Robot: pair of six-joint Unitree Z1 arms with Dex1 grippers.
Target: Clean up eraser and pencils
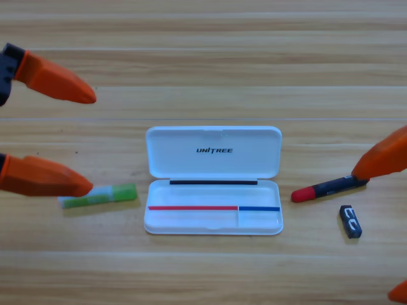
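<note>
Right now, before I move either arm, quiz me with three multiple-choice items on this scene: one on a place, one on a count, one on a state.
1. Where does the eraser lie?
A. Inside the case
B. On the table, right of the case
C. Beside the green pencil

2. How many task items lie inside the white case?
A. None
B. One
C. Three

3. How is the case?
A. Shut
B. Lid open
C. Upside down

Answers:
1. B: it sits on the wood below the black red-ended pencil, near the right gripper.
2. A: the green pencil lies left of the case by the left gripper, open, and the other two lie to the right.
3. B: the lid lies flat behind the tray, showing its inside.
</note>
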